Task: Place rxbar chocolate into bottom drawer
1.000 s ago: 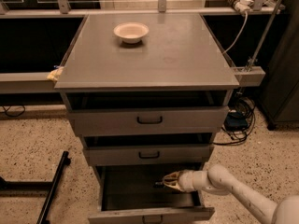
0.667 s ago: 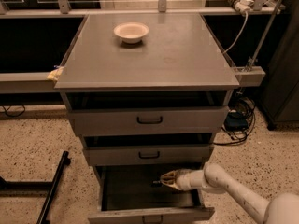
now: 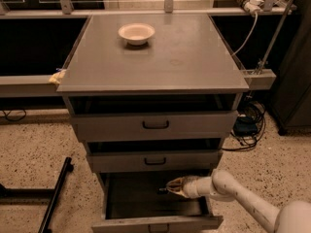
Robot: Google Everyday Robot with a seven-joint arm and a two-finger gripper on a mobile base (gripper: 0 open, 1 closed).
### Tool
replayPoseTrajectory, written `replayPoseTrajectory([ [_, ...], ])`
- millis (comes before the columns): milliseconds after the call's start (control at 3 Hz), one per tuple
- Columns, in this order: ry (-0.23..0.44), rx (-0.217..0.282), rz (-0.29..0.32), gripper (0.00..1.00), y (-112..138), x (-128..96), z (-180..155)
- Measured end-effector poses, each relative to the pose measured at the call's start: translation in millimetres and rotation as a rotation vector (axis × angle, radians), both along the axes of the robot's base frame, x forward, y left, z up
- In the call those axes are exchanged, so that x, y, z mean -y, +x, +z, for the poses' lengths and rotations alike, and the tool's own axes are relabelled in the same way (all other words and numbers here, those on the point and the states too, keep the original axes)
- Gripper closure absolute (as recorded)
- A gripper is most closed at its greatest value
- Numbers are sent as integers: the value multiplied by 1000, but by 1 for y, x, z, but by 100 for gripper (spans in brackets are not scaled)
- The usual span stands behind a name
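The bottom drawer (image 3: 146, 223) of the grey cabinet is pulled open and shows a dark, deep inside. My gripper (image 3: 167, 189) reaches in from the right, over the drawer's middle, on a pale arm. Its fingers are opening around a small dark flat piece, the rxbar chocolate (image 3: 161, 191), which sticks out to the left of the tips. The bar is just above the drawer floor; most of it blends into the dark inside.
A cream bowl (image 3: 136, 33) stands on the cabinet top (image 3: 189, 62). The top drawer (image 3: 155, 125) and middle drawer (image 3: 155, 161) are slightly ajar. A black bar (image 3: 55, 194) lies on the floor at left. Cables (image 3: 247, 126) hang at right.
My gripper has shifted slightly to the left inside the bottom drawer, now opening around the dark bar. Nothing else has moved.
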State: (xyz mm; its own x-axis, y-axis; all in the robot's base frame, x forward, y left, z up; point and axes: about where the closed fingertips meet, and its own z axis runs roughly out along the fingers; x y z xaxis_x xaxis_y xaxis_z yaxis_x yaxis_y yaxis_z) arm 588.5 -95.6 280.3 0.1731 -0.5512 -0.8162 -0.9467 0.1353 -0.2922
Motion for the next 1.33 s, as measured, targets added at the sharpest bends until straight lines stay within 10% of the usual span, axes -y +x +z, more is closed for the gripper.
replayPoseTrajectory([
  [667, 0, 0, 0, 14, 0, 0, 0],
  [1333, -5, -4, 0, 0, -1, 0, -4],
])
